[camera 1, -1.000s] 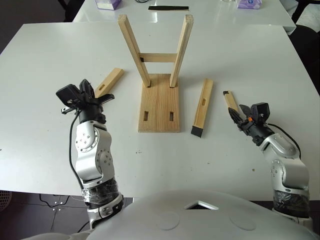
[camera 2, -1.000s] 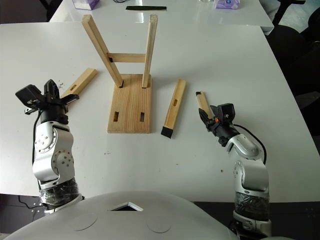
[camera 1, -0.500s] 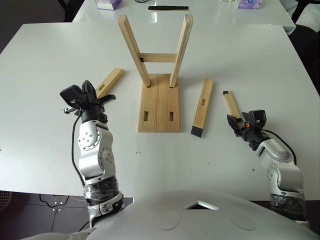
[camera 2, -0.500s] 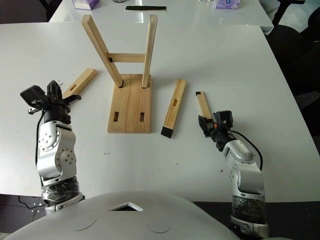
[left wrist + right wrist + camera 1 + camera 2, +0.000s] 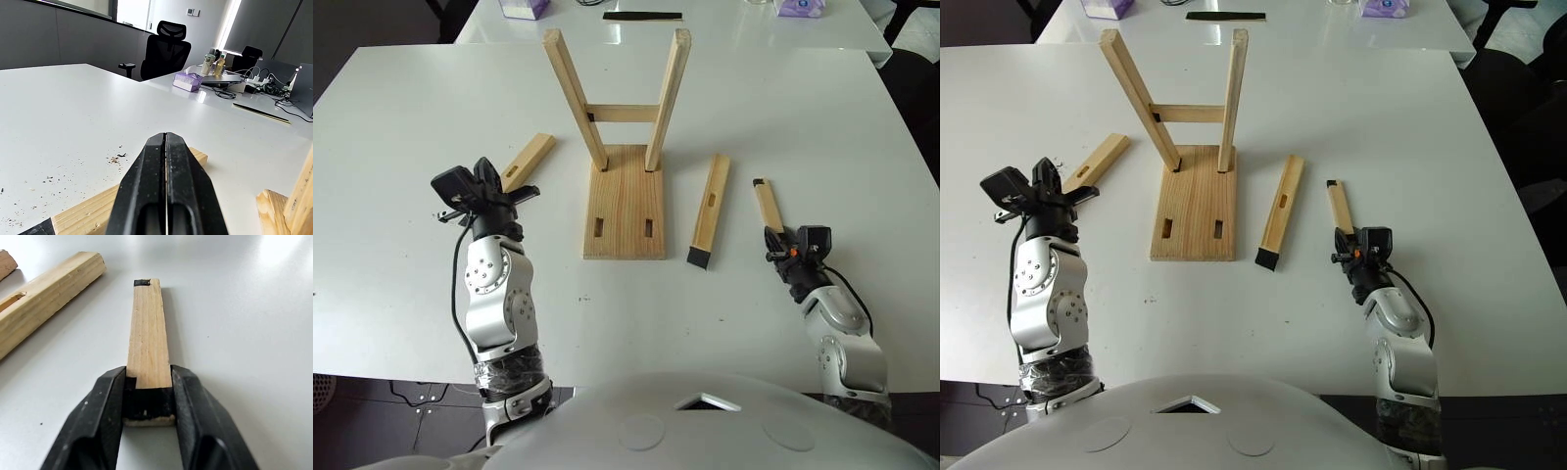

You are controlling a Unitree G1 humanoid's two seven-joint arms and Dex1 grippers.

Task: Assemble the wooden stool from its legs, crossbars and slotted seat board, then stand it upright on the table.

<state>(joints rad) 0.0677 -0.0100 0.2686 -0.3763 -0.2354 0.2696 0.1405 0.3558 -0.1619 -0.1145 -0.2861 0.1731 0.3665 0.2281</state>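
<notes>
The right gripper (image 5: pixel 148 374) pinches the black-tipped near end of the loose crossbar (image 5: pixel 146 323), one finger on each side face. The bar lies flat on the table (image 5: pixel 862 117) and points straight ahead of the jaws. Held this far out on the end, the bar will likely droop, so lift it slowly and level, keeping the far tip free for its slot. Just inboard of the jaws lies a slotted leg (image 5: pixel 710 201). Beyond that is the seat board (image 5: pixel 625 211), with two legs and a rung standing in it. Swing outboard and ahead, where the table is bare, since its edge runs behind the wrist. The left gripper (image 5: pixel 165 139) has its fingers pressed together on nothing and hovers just above another loose leg (image 5: pixel 83 218).
</notes>
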